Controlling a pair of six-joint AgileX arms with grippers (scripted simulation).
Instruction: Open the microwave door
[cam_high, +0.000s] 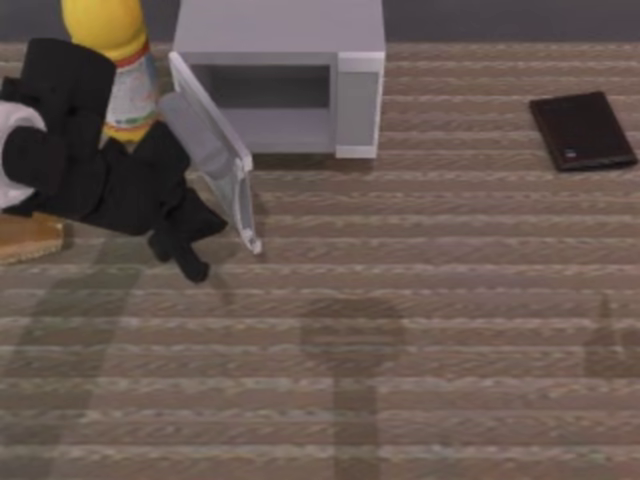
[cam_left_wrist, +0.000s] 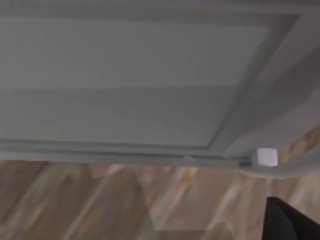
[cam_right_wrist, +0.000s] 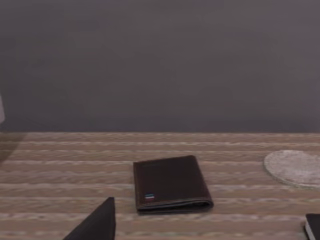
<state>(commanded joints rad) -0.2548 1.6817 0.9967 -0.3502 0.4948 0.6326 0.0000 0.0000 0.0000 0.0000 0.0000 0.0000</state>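
A dark brown wallet (cam_high: 582, 130) lies flat and closed on the striped wooden tabletop (cam_high: 420, 330), far to the right of the left hand (cam_high: 185, 255); a small coloured tag marks its cover. A yellow-capped bottle (cam_high: 122, 70) with a printed label stands behind that hand. A brown wooden slab (cam_high: 28, 238) lies at the tabletop's left edge. A pale round coaster (cam_right_wrist: 294, 167) rests beside the wallet.
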